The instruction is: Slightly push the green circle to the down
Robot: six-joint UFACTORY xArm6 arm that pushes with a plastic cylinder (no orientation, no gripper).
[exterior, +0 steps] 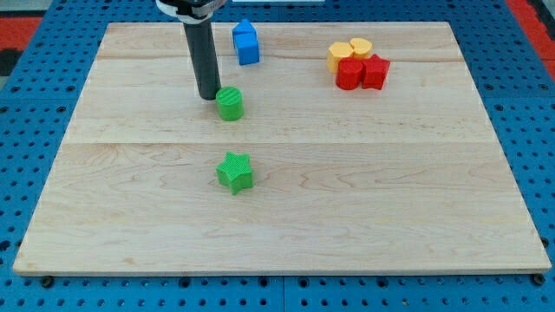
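Note:
The green circle (230, 103) stands on the wooden board (347, 199), left of centre in the upper half. My tip (209, 95) rests on the board right beside the circle's upper left edge, touching or nearly touching it. The dark rod rises from there to the view's top edge. A green star (235, 172) lies below the circle, near the board's middle.
A blue block (246, 42) stands near the board's top edge, up and right of my tip. At the top right sits a cluster: two yellow blocks (349, 51) and two red blocks (362, 72), touching each other.

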